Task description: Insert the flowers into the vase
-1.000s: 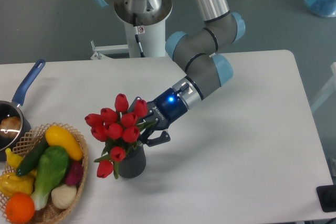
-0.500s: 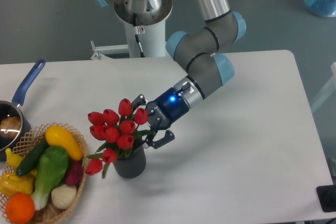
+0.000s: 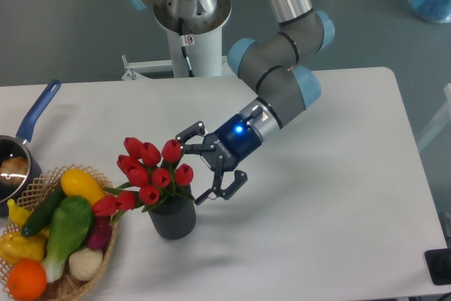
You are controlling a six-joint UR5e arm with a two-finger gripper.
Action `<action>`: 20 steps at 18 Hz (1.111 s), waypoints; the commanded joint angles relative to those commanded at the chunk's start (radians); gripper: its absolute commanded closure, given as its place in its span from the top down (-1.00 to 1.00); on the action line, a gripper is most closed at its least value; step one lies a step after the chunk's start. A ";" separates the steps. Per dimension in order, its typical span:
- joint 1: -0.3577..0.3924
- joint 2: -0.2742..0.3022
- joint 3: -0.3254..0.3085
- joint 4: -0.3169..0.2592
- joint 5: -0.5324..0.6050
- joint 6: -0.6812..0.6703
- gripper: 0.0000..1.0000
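Flowers (image 3: 151,172) stand with their stems in the vase (image 3: 171,218), the red buds leaning left toward the wicker basket (image 3: 106,234), two of them overhanging its rim. Gripper (image 3: 210,169) sits just right of the bunch with its fingers (image 3: 190,132) spread apart and holding nothing, clear of the buds. Insertion appears done, so the step in hand is judged to be release and retreat; the next move calls for drawing the arm away up and to the right without brushing the blooms or tipping the vase. Open table (image 3: 338,195) lies to the right and front of the vase, while the basket and the blue-handled saucepan (image 3: 25,142) crowd the left edge.
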 joint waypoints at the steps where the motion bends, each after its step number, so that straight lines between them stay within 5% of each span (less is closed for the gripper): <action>1: 0.006 0.018 0.002 0.000 0.041 -0.003 1.00; 6: 0.063 0.170 0.014 -0.005 0.274 -0.116 1.00; 13: 0.097 0.347 0.052 -0.058 0.759 -0.161 1.00; 17: 0.132 0.393 0.093 -0.150 0.965 -0.143 1.00; 20: 0.185 0.436 0.164 -0.351 1.062 -0.004 1.00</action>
